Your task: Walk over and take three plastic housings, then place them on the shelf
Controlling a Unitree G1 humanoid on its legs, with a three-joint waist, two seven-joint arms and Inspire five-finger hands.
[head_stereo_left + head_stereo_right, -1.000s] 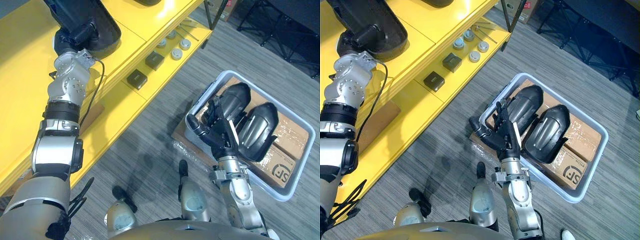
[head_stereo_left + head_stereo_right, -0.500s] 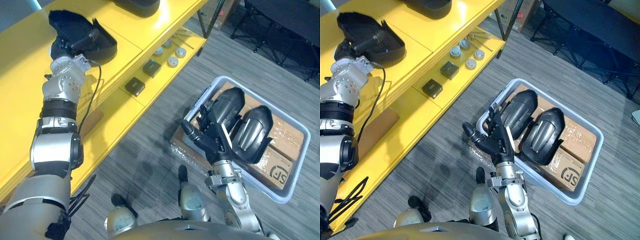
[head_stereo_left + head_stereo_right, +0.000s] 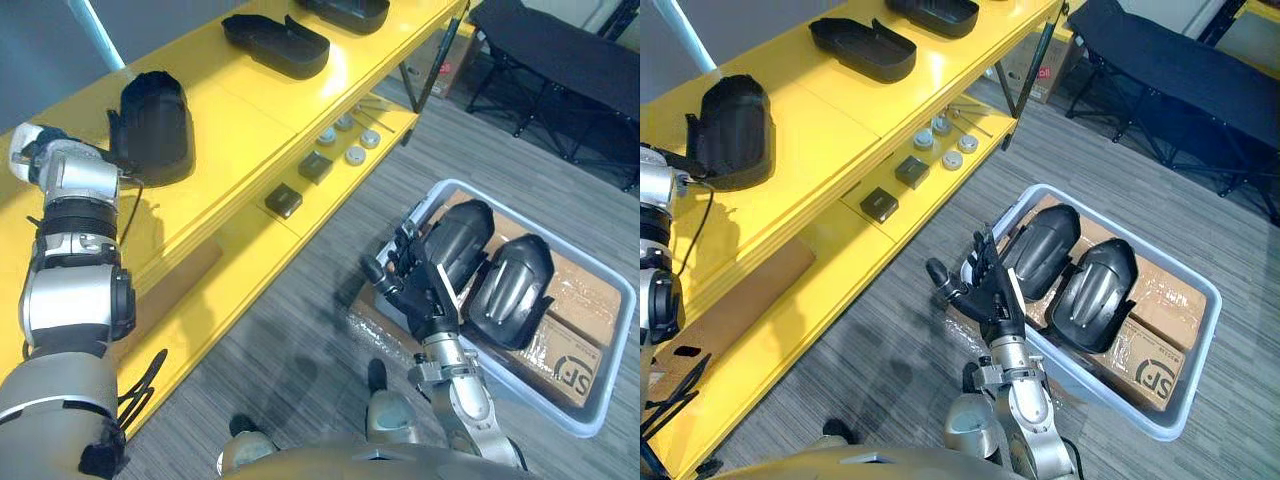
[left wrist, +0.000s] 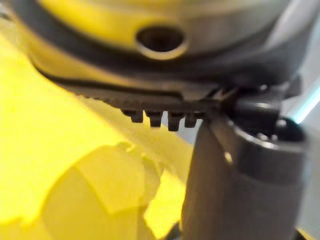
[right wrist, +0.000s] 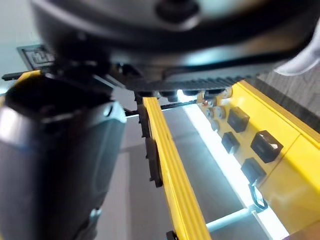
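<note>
Left arm (image 3: 72, 300) has drawn back from the black housing (image 3: 155, 125), which now lies on the yellow shelf (image 3: 250, 110), upper left.
Left hand (image 4: 240, 180): its fingers cannot be told. The right hand (image 3: 418, 285), fingers spread wide and empty, hovers by the tub (image 3: 600, 400) rim at centre right. No need to reach over the rim for another housing: three already lie on the shelf.

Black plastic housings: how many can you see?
5. Three lie on the yellow shelf: the near housing, the middle housing and the far housing, cut by the edge. Two sit in the grey bin: left housing, right housing. More may lie beyond view.
</note>
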